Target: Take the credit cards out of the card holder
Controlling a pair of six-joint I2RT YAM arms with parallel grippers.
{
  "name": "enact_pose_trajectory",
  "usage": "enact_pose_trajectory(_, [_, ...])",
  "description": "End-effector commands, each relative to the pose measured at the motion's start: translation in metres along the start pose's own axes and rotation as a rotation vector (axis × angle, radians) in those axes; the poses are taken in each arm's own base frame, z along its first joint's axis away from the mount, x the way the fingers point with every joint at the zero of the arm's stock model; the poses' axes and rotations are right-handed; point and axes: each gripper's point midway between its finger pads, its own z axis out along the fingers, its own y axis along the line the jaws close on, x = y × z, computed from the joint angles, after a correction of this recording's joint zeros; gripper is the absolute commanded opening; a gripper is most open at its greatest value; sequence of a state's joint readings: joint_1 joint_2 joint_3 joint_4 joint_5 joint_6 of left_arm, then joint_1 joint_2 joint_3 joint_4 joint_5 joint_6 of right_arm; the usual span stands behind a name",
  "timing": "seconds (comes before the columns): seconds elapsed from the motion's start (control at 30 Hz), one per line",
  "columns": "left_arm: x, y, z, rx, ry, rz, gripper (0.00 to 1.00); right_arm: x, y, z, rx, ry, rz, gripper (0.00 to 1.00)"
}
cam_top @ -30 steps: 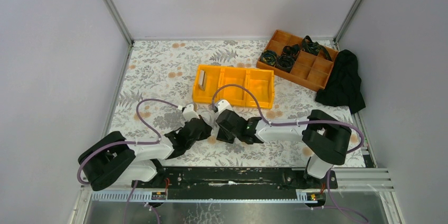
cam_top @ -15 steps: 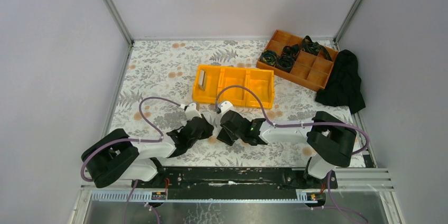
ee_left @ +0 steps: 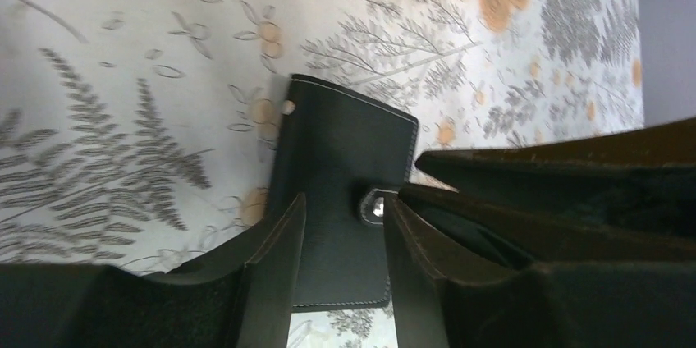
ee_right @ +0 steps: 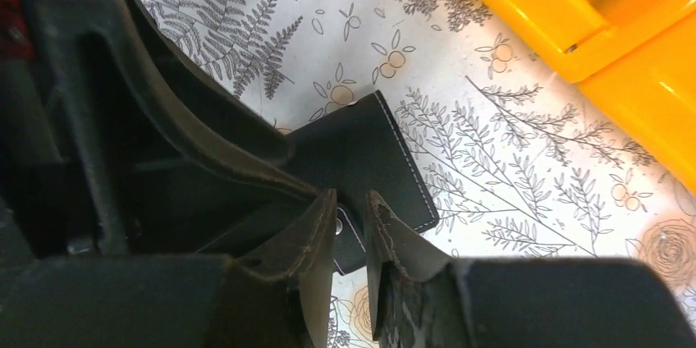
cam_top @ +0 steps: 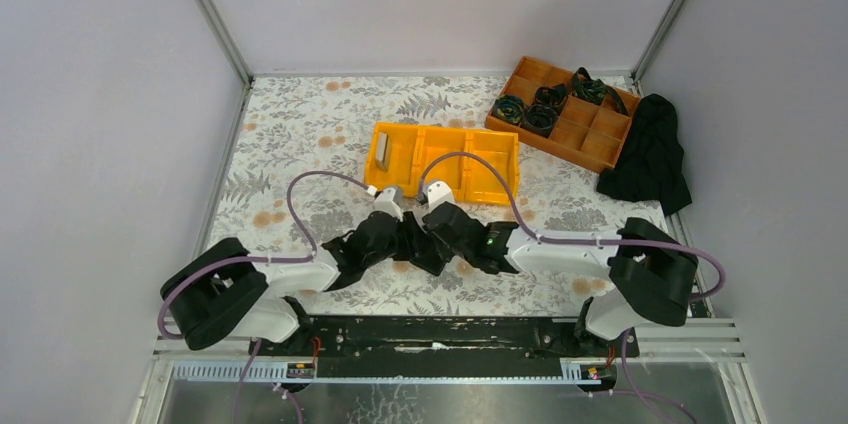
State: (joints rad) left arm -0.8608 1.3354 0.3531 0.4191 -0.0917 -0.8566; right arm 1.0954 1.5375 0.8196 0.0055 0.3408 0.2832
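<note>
1. Card holder point(ee_left: 345, 139): flat on surface point(ee_left: 123, 61), between both hands.
2. Left hand point(ee_left: 343, 208): fingers apart, straddling it.
3. Right hand point(ee_right: 351, 200): nearly closed at snap tab; grip unclear.
Risk: 2 hands collide; holder slides; tab slips.
4. Yellow bin point(cam_top: 373, 184): 1 grey card point(cam_top: 382, 150) upright, left compartment.

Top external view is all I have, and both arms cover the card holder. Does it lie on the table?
Observer: Yes, the card holder lies on the flowered cloth, black outside up.
Operator: Is it gripped from the left?
Observer: No, the left tool is open, one finger each side of a metal snap.
Operator: And from the right?
Observer: The right tool has its fingers close around a snap tab; whether they pinch it, I cannot tell.
</note>
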Motion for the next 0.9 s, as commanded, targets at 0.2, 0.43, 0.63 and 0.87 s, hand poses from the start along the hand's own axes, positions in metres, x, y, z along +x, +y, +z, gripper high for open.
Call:
enact_pose_trajectory(0.2, [0.020, -0.033, 0.000, 0.254, 0.123, -0.043, 0.00, -0.010, -0.014, -0.013, 0.026, -0.059, 0.053, 0.23])
enact_pose_trajectory(0.43, [0.027, -0.003, 0.002, 0.120, 0.122, -0.056, 0.00, -0.002, -0.004, -0.011, -0.027, -0.026, 0.039, 0.24])
enact_pose_trajectory(0.63, [0.035, 0.020, 0.011, 0.017, 0.139, -0.073, 0.00, 0.005, 0.006, -0.007, -0.063, 0.011, 0.003, 0.37])
enact_pose_trajectory(0.87, [0.039, 0.030, 0.013, 0.005, 0.154, -0.106, 0.00, 0.021, 0.002, 0.002, -0.046, 0.047, -0.048, 0.66])
